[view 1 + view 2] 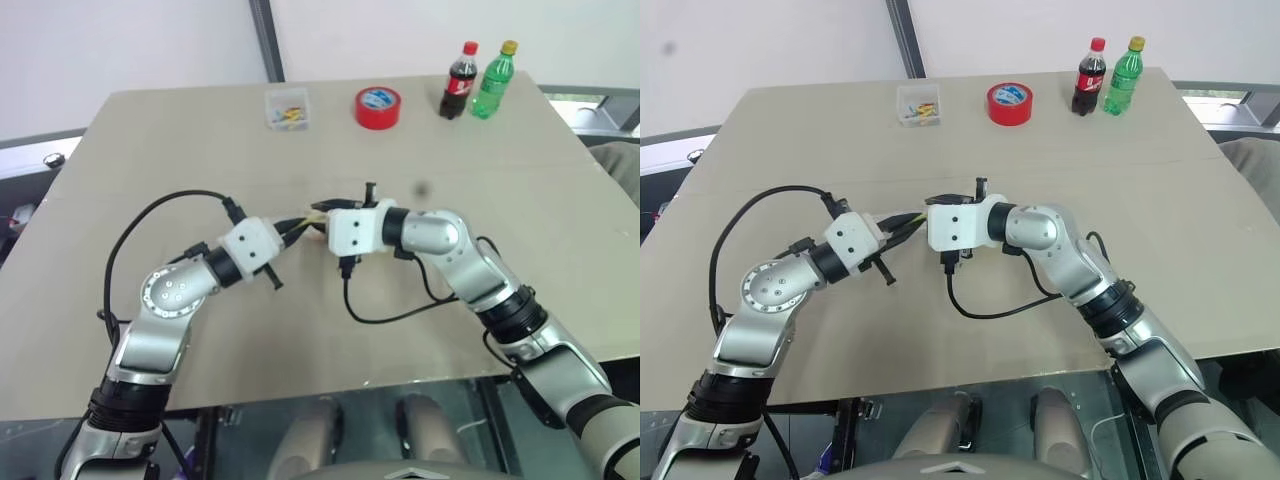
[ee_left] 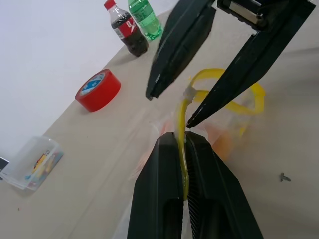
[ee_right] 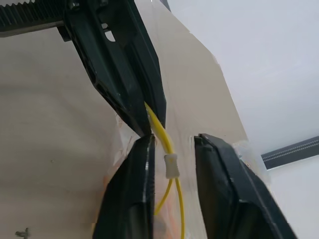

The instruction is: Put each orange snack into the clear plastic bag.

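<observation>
The clear plastic bag point(image 2: 155, 124) hangs between my two grippers over the middle of the table point(image 1: 150, 150). My left gripper point(image 2: 180, 137) is shut on the bag's yellow zipper strip point(image 2: 209, 72). Facing it, my right gripper point(image 3: 173, 139) has one finger on each side of the same strip. There is a gap between those fingers, and the strip's small white slider point(image 3: 170, 165) sits in it. Orange snack point(image 2: 225, 143) colour shows through the crinkly plastic below the strip; how many snacks are inside I cannot tell.
At the far edge of the table stand a red tape roll point(image 1: 378, 107), a small clear box of coloured bits point(image 1: 287, 110), a cola bottle point(image 1: 459, 82) and a green bottle point(image 1: 494, 80). A tiny screw point(image 2: 285, 177) lies on the table near the bag.
</observation>
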Action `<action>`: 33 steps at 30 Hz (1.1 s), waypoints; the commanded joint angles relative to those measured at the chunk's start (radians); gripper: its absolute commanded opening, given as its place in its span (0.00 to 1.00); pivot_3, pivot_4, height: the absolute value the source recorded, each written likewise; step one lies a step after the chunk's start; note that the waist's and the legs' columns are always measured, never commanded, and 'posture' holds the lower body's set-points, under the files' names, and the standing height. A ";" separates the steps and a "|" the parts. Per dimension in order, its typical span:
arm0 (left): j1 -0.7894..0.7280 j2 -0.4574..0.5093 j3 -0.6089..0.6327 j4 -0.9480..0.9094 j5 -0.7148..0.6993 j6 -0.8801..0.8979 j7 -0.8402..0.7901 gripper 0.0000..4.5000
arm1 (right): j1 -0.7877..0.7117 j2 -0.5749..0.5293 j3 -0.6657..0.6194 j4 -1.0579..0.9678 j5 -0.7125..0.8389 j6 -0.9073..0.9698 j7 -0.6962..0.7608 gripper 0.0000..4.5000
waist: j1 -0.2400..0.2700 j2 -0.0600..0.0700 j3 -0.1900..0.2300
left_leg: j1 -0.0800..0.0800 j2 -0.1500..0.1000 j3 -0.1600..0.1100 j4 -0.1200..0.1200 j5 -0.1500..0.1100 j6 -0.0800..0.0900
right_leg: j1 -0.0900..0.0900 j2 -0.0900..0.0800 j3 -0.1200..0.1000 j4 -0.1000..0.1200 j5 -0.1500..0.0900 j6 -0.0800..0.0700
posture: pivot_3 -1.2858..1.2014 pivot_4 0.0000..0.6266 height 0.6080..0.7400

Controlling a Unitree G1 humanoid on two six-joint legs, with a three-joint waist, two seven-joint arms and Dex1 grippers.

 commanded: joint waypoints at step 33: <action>-0.021 0.021 0.095 -0.036 -0.046 -0.055 0.026 0.00 | -0.003 -0.111 -0.120 0.063 -0.051 0.057 -0.086 0.01 | -0.001 0.000 0.000 | 0.000 0.000 0.000 0.000 0.000 0.000 | 0.000 0.000 0.000 0.000 0.000 0.000 | 0.52 0.24 1.00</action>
